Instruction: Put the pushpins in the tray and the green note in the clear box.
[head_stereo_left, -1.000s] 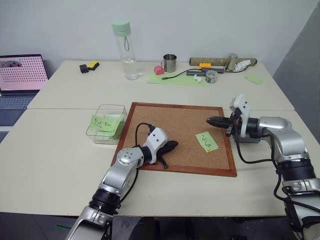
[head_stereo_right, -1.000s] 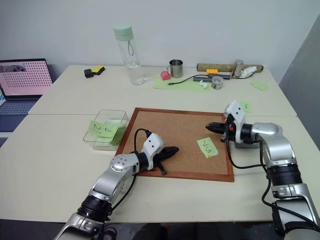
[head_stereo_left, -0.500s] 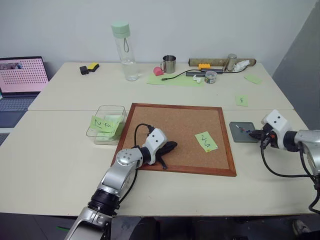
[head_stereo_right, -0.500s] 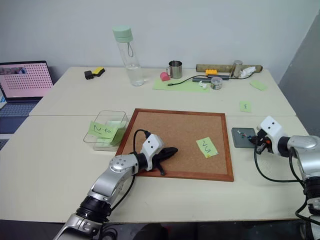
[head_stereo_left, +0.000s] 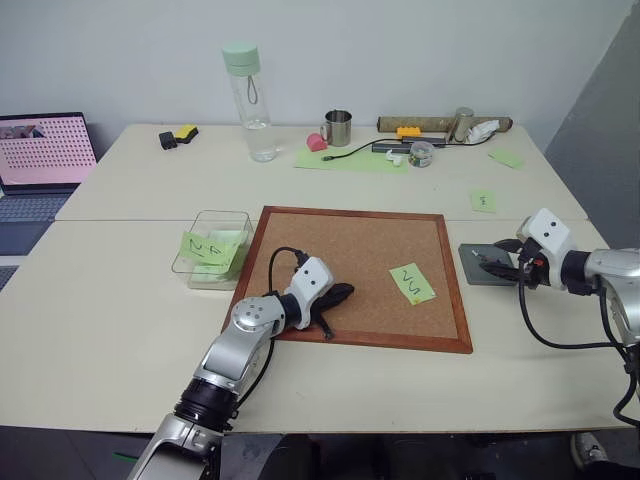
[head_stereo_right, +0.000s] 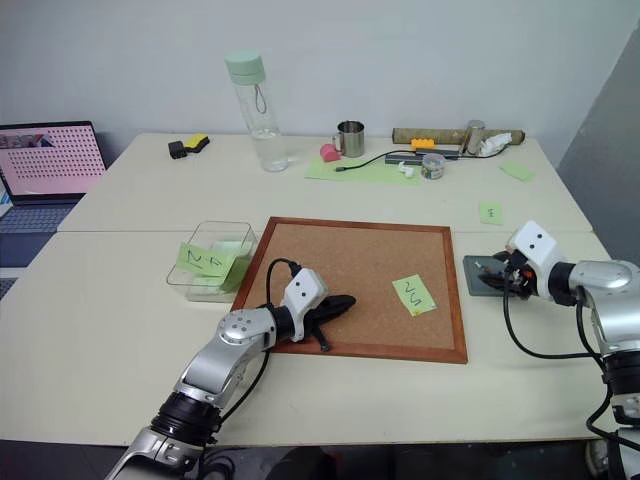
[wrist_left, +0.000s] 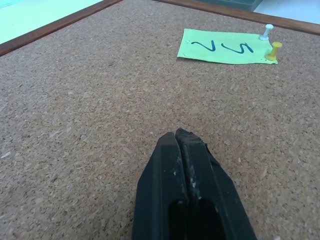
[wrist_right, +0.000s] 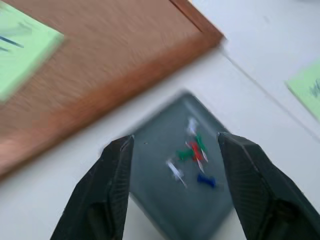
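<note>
A pale green note (head_stereo_left: 412, 283) with a wavy squiggle lies on the right part of the cork board (head_stereo_left: 350, 250). In the left wrist view a white pushpin (wrist_left: 268, 31) and a yellow pushpin (wrist_left: 273, 50) stand at one edge of that note (wrist_left: 222, 46). My left gripper (head_stereo_left: 340, 293) rests shut on the board's near left part, well short of the note. My right gripper (head_stereo_left: 497, 262) hangs open over the dark grey tray (head_stereo_left: 470, 272). Several coloured pushpins (wrist_right: 192, 152) lie in the tray (wrist_right: 155, 185) between its fingers (wrist_right: 117, 165). The clear box (head_stereo_left: 195, 272) left of the board holds other green notes.
A clear bottle (head_stereo_left: 247, 100), a metal mug (head_stereo_left: 339, 126), a large green sheet (head_stereo_left: 350, 158) and small clutter stand along the back. A laptop (head_stereo_left: 40, 150) sits at the far left. A small green note (head_stereo_left: 483, 200) lies behind the tray.
My right gripper swung from over the board's right side out to the tray and opened its fingers. The left gripper stayed where it was.
</note>
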